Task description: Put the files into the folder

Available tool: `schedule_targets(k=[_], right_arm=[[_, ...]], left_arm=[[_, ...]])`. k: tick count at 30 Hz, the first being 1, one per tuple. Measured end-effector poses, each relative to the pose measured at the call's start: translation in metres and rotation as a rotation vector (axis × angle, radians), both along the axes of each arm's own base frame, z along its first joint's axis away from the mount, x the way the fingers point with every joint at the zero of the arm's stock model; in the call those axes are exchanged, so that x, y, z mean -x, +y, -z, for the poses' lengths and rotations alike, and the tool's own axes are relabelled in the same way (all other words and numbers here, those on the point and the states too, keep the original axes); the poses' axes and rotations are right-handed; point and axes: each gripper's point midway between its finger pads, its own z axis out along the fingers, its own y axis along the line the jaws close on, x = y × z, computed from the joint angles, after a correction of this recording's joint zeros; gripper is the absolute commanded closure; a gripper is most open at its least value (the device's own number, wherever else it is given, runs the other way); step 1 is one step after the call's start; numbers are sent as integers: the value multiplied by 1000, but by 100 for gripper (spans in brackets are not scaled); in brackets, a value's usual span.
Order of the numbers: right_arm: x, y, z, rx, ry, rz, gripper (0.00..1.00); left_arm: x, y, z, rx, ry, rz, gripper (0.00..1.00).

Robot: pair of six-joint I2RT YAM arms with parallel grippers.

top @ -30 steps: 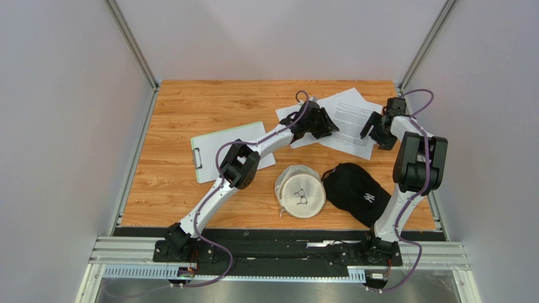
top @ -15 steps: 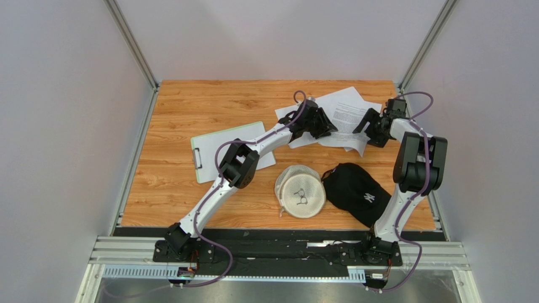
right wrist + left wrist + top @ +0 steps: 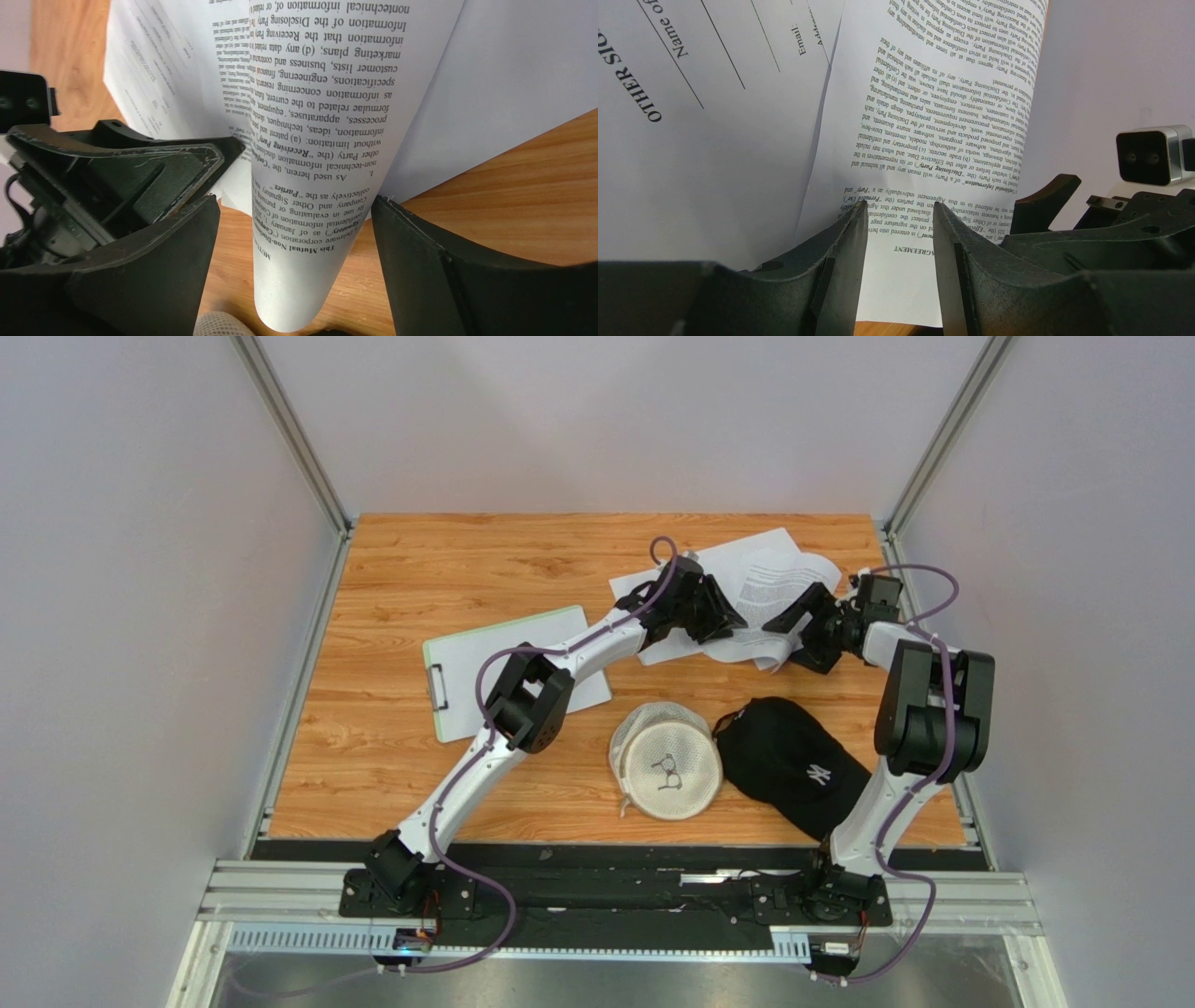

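- One orange-brown wooden table [image 3: 379,756] carried everything. The task's things lay close together on it, the paper just right of centre and the board at the left.
- Several loose white paper sheets, the files [image 3: 744,567], sat in a skewed pile just right of centre. The top printed sheet [image 3: 330,175] curled up off the wood. As I judged it, a pinch on that curl could crease or tear the page. It could also drag one page alone while the others fanned out.
- The flat light-green clipboard, the folder [image 3: 470,651], lay at the left, partly hidden by the left arm's elbow. A hasty sweep back might knock it askew.
- The left gripper [image 3: 716,616], stretched far across to the pile's left edge, had its jaws narrowly apart, clamping nothing I could see.
- The right gripper [image 3: 793,623], folded inward from the right, stood wide open astride the curl.
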Motion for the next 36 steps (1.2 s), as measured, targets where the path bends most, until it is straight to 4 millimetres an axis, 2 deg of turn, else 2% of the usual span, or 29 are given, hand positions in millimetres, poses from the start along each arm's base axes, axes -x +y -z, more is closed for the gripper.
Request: schedule_targets(k=[9, 17, 26, 33, 36], right_arm=[[-8, -4, -29, -122, -137, 59, 12], [-11, -8, -34, -174, -200, 84, 13], [-12, -14, -39, -127, -276, 13, 16], [-23, -10, -59, -107, -375, -76, 16], [-25, -11, -62, -83, -387, -96, 16]], left_arm=[[1, 0, 0, 2, 2, 5, 52], [1, 1, 0, 4, 9, 14, 52], [2, 2, 0, 8, 15, 22, 52], [3, 2, 0, 10, 19, 27, 52], [3, 2, 0, 11, 20, 28, 52]])
